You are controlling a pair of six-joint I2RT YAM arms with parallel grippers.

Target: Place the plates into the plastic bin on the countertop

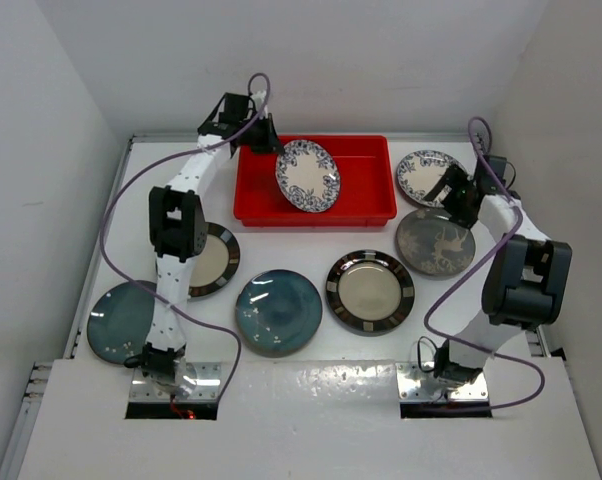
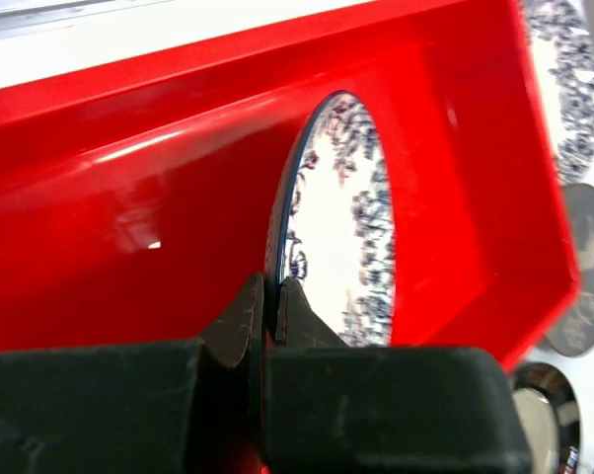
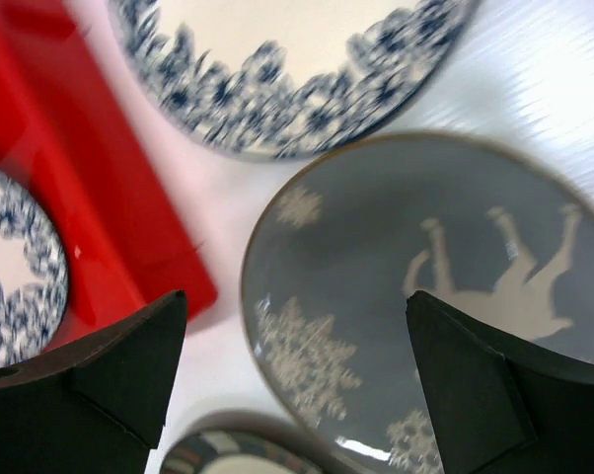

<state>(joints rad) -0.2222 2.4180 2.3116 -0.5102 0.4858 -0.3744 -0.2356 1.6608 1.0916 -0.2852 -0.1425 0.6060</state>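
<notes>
Pinching the blue-floral plate by its rim, the left gripper holds it tilted over the red bin; the right gripper hovers spread wide above the grey plate, apparently clear of it.

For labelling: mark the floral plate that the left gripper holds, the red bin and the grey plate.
held floral plate [image 1: 308, 175]: top view, its white centre.
red bin [image 1: 366, 180]: top view, bare floor.
grey plate [image 3: 445, 286]: right wrist view, its middle.
</notes>
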